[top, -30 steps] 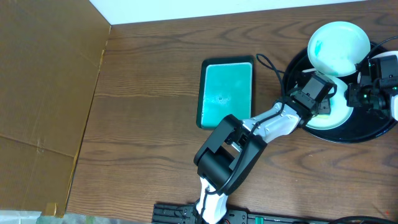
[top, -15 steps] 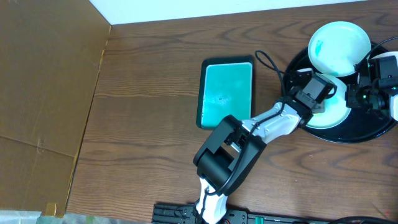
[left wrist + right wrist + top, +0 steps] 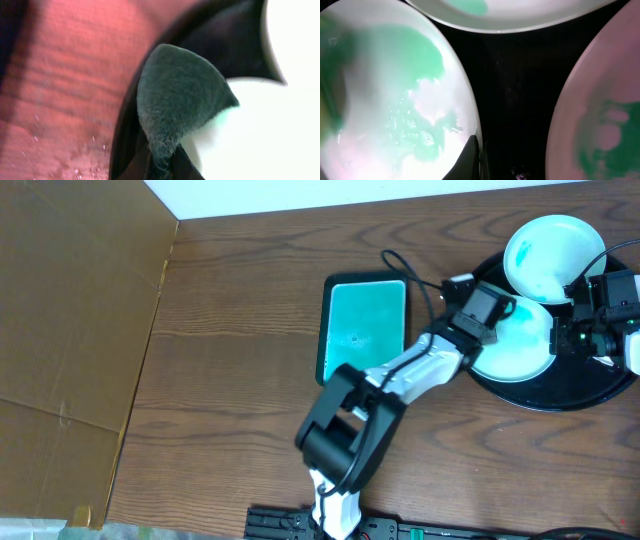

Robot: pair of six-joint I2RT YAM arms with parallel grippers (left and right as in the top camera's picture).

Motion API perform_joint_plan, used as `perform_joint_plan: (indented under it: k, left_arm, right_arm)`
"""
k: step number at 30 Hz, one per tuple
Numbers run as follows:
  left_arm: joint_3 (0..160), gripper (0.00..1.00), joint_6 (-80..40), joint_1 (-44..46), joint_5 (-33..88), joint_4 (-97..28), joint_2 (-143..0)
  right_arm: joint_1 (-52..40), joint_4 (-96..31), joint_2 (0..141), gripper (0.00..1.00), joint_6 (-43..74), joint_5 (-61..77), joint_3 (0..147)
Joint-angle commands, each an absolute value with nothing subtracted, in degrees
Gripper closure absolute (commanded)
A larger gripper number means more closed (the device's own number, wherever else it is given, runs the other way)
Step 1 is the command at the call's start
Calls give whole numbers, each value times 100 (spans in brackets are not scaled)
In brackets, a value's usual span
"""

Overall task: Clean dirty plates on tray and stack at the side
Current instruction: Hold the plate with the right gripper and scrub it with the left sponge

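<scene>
The black tray [image 3: 560, 396] sits at the right with white plates on it. One plate [image 3: 553, 258] leans over the tray's far rim, and another [image 3: 515, 345], smeared teal, lies in the middle. My left gripper [image 3: 492, 302] is shut on a dark green scouring sponge that hangs over the tray's left rim [image 3: 125, 140], beside a plate [image 3: 255, 130]. My right gripper [image 3: 475, 160] is shut on the rim of the teal-smeared plate [image 3: 390, 100]. Two more plates show at the top [image 3: 510, 15] and at the right [image 3: 600, 110] of the right wrist view.
A rectangular teal dish [image 3: 364, 328] with a black edge lies left of the tray, close to the left arm. Brown cardboard [image 3: 70, 330] covers the table's left side. The left arm's cable loops above the dish's right corner.
My left arm swung up and left with the sponge, off the middle plate toward the tray's left rim. My right gripper closed onto that plate's rim.
</scene>
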State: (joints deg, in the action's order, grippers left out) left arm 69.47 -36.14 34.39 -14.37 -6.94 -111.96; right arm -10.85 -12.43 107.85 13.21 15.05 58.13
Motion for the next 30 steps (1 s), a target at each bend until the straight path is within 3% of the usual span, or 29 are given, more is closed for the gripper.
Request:
perform_joint_plan:
  k: [1,4,13,17,23,30]
  left_arm:
    - [6925,93,-3586,3242,-683,-440,-10779]
    - [6923,93,-3780,3306,204,-132,-10927]
    - [6923,93,-4176,3625,204,340,-11712]
    - [6923,93,-4007,3551,-183,333,-11917]
    - [6923,93,-2823,3334,-1098,71,-11887]
    - [6923,93,-2742,3094,-2137,-607,-11393]
  right_arm:
    - [-1094,-1352,10945,99,1282,1249,5795]
    - [-1092,-1352,10945,99,1282,1247,5795]
    - [-1094,-1352,10945,99,1280,1249,5795]
    - [-1092,-1374,10945,99,1278,1247,5795]
    - [-1098,-1376,10945,99,1278,1247,5795]
    - [-1098,-1476,10945,99,1275,1227,5795]
